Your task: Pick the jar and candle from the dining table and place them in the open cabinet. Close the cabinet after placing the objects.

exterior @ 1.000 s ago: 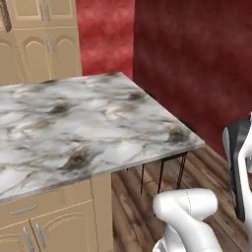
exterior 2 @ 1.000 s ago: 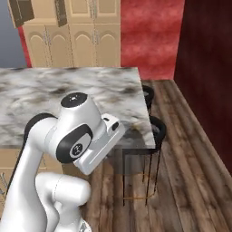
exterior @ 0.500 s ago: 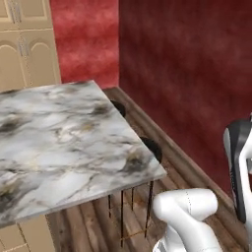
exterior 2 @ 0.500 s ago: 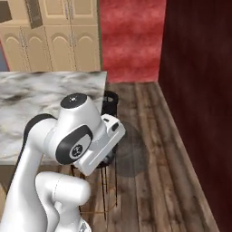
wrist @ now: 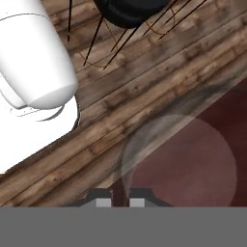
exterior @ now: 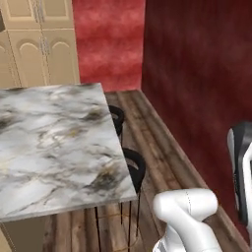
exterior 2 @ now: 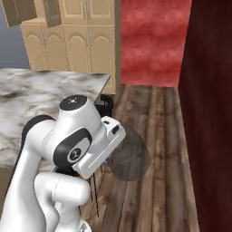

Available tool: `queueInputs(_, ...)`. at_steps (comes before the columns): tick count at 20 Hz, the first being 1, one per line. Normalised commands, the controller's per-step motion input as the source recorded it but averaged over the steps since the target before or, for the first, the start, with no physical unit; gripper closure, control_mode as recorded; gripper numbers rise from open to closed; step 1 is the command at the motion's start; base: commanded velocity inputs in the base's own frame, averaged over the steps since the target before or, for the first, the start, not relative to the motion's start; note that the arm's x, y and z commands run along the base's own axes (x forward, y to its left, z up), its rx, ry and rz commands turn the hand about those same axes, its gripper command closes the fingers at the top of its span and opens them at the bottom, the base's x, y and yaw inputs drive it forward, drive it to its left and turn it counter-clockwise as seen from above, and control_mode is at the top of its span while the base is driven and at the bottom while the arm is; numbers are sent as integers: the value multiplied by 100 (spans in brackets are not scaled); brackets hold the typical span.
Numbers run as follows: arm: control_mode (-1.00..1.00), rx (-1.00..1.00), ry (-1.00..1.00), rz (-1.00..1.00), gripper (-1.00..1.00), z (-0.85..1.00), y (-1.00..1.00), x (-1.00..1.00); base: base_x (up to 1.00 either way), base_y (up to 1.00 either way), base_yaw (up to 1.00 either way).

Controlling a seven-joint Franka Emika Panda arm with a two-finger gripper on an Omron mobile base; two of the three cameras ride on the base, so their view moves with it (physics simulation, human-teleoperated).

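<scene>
One closed gripper (wrist: 121,200), above floorboards (wrist: 144,96), dining table (exterior: 54,147) apart

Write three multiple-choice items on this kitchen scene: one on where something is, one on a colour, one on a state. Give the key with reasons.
1. Where do the black stools stand?
A. On top of the dining table
B. Tucked under the dining table's edge, on its wall side
C. Inside the cabinet

2. What colour is the back wall beside the cabinet?
A. Red
B. Blue
C. White

3. How does the pincer stand?
A. Wide open
B. Shut on the jar
C. Shut, holding nothing

Key: B, the round black seats poke out from beneath the dining table in the left base view; A, mottled red shows next to the tan cabinet; C, in the hand view the fingertips sit close together over the wooden floor with nothing between them.
</scene>
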Motion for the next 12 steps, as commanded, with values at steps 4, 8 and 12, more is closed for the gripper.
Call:
queueInputs(4,100,0,0,0,100,0,0,0,64,-31,55)
queueInputs(8,100,0,0,0,100,0,0,0,46,-48,51)
queueInputs(12,100,0,0,0,100,0,0,0,0,-97,35)
